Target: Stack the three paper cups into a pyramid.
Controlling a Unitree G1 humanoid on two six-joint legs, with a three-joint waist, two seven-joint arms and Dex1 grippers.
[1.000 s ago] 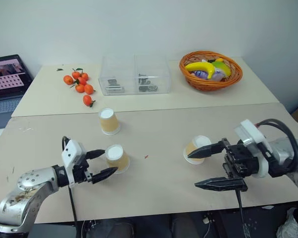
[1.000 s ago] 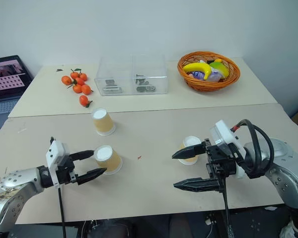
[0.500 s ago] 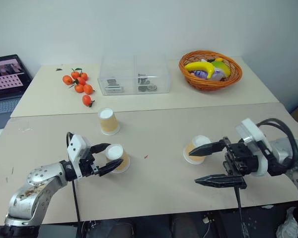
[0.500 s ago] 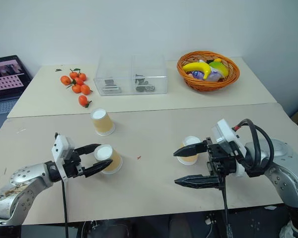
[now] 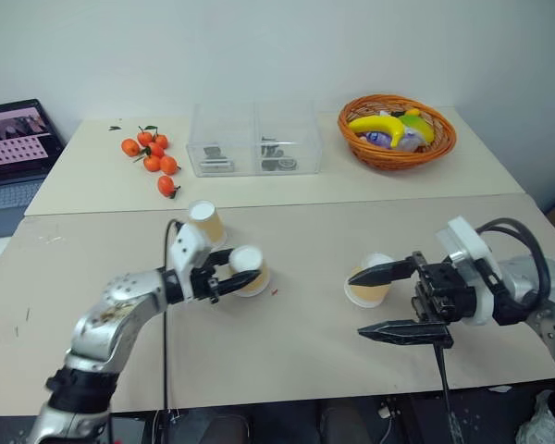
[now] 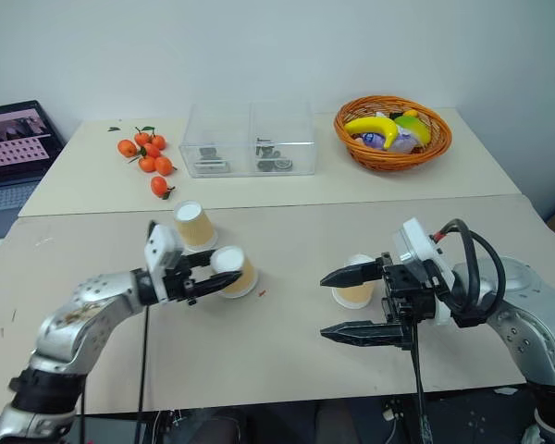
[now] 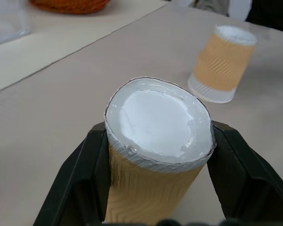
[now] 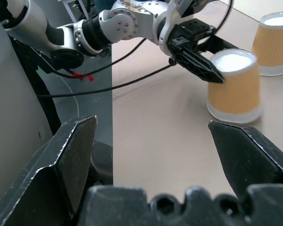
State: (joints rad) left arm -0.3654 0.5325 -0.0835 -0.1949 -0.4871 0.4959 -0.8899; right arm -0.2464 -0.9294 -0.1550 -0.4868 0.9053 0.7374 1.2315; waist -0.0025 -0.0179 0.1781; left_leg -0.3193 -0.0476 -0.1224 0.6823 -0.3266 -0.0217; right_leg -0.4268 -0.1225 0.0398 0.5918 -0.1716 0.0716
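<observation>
Three tan-orange paper cups stand upside down on the beige table [image 5: 296,351]. My left gripper [image 5: 239,274] is shut on one cup [image 5: 249,273], its black fingers [image 7: 87,169] pressing the cup's [image 7: 155,160] two sides. That cup sits just in front and to the right of a second cup [image 5: 206,222]. The third cup [image 5: 374,283] stands right of centre, beside the upper finger of my right gripper [image 5: 356,303], which is open and holds nothing. The right wrist view shows the left gripper [image 8: 198,63] on its cup [image 8: 233,84], with another cup [image 8: 273,42] behind.
On the far table are several tangerines [image 5: 153,159], a clear plastic box [image 5: 252,139] and an orange wicker basket [image 5: 437,148] with a banana. A laptop [image 5: 14,148] sits at the far left. A seam [image 5: 351,202] runs between the two tables.
My left gripper has shut on the near cup and carried it right and away from me, next to the far cup. The right gripper has stayed put, open.
</observation>
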